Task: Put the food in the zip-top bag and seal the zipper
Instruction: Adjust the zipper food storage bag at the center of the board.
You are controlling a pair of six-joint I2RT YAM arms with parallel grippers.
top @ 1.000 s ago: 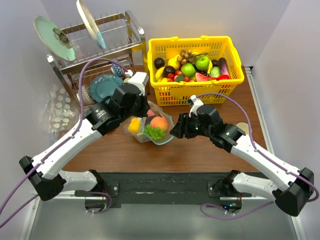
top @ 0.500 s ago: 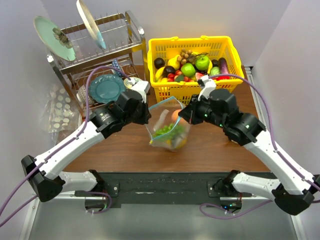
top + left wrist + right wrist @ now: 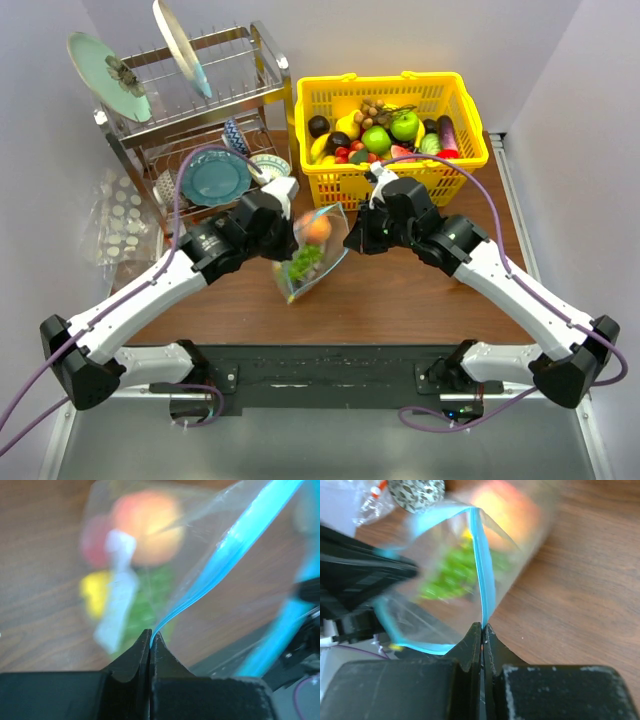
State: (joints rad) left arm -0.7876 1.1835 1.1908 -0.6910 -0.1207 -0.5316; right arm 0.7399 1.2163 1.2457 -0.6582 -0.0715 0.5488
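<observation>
Bag [image 3: 305, 265] hangs between left gripper [image 3: 150, 639] and right gripper [image 3: 482, 630], each clamped on a zipper [image 3: 240, 542] side, mouth up. Food [image 3: 318, 230] sags below them, so nothing spills.

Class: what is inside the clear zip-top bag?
Inside the zip-top bag: a peach, a green piece, a yellow piece, a red piece. Blur and folded plastic hide anything more.

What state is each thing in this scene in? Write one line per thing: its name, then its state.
Bag: held up between both pincers, mouth open.
Zipper: unsealed, its two sides apart.
Food: peach, green and yellow pieces inside the bag.
Left pincer: shut on the zipper.
Right pincer: shut on the zipper.
Basket: full of fruit.
Rack plates: standing on edge.
</observation>
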